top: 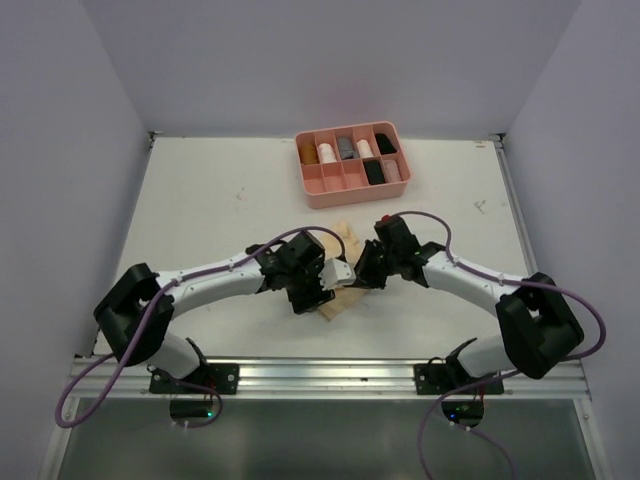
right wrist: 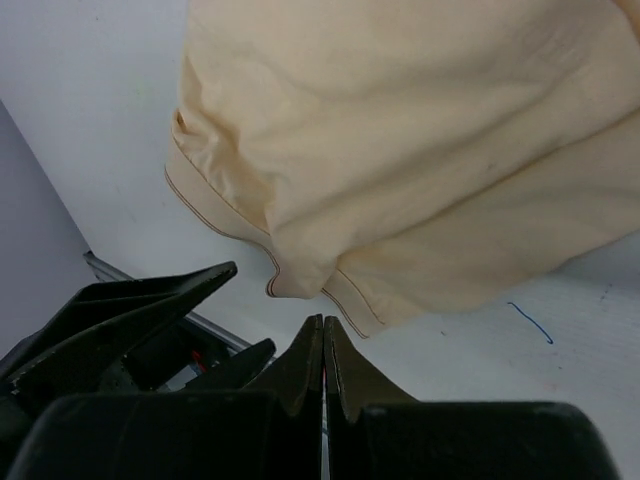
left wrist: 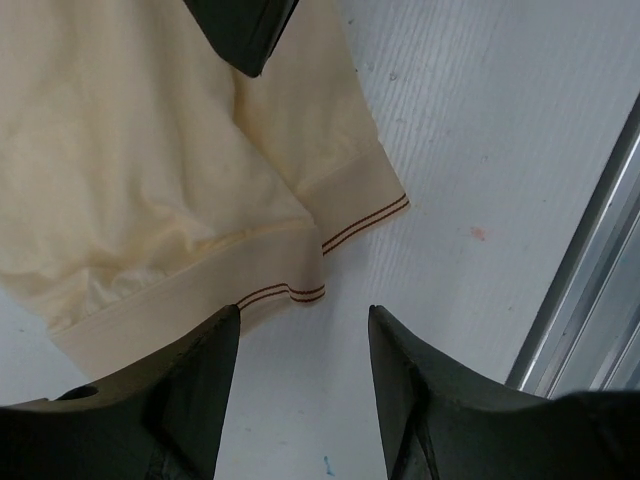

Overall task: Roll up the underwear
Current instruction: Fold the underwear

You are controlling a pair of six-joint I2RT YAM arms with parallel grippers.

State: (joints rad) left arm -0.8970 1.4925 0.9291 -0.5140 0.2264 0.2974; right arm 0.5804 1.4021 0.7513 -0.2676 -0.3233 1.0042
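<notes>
The underwear (top: 343,243) is a pale cream garment lying flat near the middle of the table (top: 200,220), towards its near edge, between the two arms. It is soft, thin cloth, loosely creased, with wide folded hem bands. Each band is edged with two fine brown stitch lines. From above, most of it is covered by the wrists, so only its far part and a near corner show.

The left gripper (left wrist: 300,318) hangs just beside a hem corner with its dark, wedge-shaped fingers (left wrist: 200,385) spread. Only bare table shows in the gap, and the left fingertip sits at the hem's edge. The right gripper (right wrist: 322,328) has its fingers pressed flat together, the tips right at a hem corner. I cannot tell whether any cloth is caught between them. A dark pointed part at the top of the left wrist view is cut off by the frame.

The table is white with a fine ribbed grain, a small blue pen mark (right wrist: 530,322) and a faint pink spot (left wrist: 478,233). A metal rail (top: 320,372) runs along its near edge. At the far side stands a rigid pink tray (top: 345,197) with dividers, holding small rolls too tiny to make out.
</notes>
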